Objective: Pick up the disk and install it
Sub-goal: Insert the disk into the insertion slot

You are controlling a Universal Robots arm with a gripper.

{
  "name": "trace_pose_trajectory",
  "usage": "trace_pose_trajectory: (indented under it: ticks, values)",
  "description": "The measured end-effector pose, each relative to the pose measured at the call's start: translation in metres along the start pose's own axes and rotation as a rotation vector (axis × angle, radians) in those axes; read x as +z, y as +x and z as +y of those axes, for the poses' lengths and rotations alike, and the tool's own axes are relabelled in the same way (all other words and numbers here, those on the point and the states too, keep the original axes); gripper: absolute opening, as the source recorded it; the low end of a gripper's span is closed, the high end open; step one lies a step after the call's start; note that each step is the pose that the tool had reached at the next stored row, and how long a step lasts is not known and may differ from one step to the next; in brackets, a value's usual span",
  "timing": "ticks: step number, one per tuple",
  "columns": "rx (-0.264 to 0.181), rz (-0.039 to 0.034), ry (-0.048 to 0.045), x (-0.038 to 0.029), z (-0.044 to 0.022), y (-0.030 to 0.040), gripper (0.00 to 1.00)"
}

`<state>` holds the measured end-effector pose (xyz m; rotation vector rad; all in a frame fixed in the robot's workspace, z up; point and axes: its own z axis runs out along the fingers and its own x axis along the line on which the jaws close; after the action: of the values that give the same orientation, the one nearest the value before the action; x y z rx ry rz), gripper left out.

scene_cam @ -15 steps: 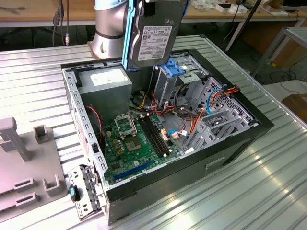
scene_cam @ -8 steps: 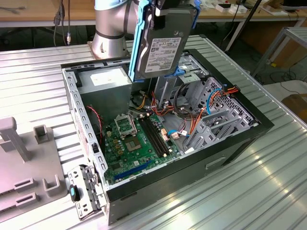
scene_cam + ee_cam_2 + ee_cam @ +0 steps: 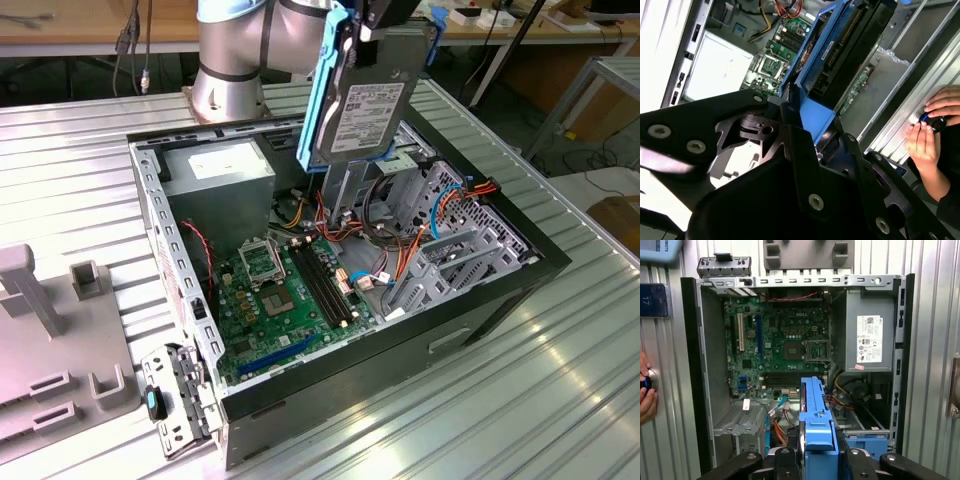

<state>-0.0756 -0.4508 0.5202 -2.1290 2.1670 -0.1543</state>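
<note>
1. Grips the disk [image 3: 355, 100] in the gripper [image 3: 380, 22], fingers shut on its upper end.
2. Holds it upright, hanging straight down from the fingers, with the labelled face toward the exterior view's camera and blue rails on both long edges.
3. Holds it in the air over the open case [image 3: 160, 220], lower end down near the cables [image 3: 402, 262] and the silver cage [image 3: 450, 255]. Cannot tell whether that end touches anything.
4. Below the fingers, inside the case: the motherboard [image 3: 280, 290], flat on the case floor, and the power supply [image 3: 220, 170] just beside it, on the side toward the arm's base.
5. In both wrist views, looks past the gripper [image 3: 812, 125] [image 3: 816, 460] along the disk [image 3: 825, 50] [image 3: 815, 410]: one blue rail running away from the fingers toward the motherboard [image 3: 780, 340], and a blue end tab clamped between the black fingers.
6. In the first wrist view, to one side of the rail: the power supply [image 3: 867, 340]. To the other side: the cage and cables.
7. Off to one side of the fingers, outside the case wall: a person's hand [image 3: 927, 135] [image 3: 646, 395], resting on a round button [image 3: 932, 121] on the ribbed table [image 3: 480, 410].
8. Beyond the case, well apart from the fingers: a grey fixture [image 3: 60, 350] [image 3: 807, 252] lying on the table.
</note>
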Motion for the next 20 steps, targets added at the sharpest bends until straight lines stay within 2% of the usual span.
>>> trace_pose_trajectory:
  ticks: [1, 2, 4, 9, 11, 15, 18, 20]
  values:
    - [0.000, -0.0002, 0.0001, 0.0021, -0.0056, 0.0000, 0.37]
    - [0.000, -0.0003, 0.0006, 0.0032, -0.0075, 0.0004, 0.37]
    - [0.000, 0.0002, 0.0007, 0.0042, -0.0095, 0.0022, 0.37]
    - [0.000, -0.0001, 0.0009, 0.0081, -0.0142, 0.0150, 0.37]
    - [0.000, 0.0000, 0.0009, 0.0102, -0.0161, 0.0237, 0.37]
    - [0.000, -0.0001, 0.0009, 0.0124, -0.0189, 0.0350, 0.37]
    - [0.000, -0.0001, 0.0009, 0.0149, -0.0223, 0.0499, 0.37]
    - [0.000, -0.0001, 0.0009, 0.0159, -0.0235, 0.0556, 0.37]
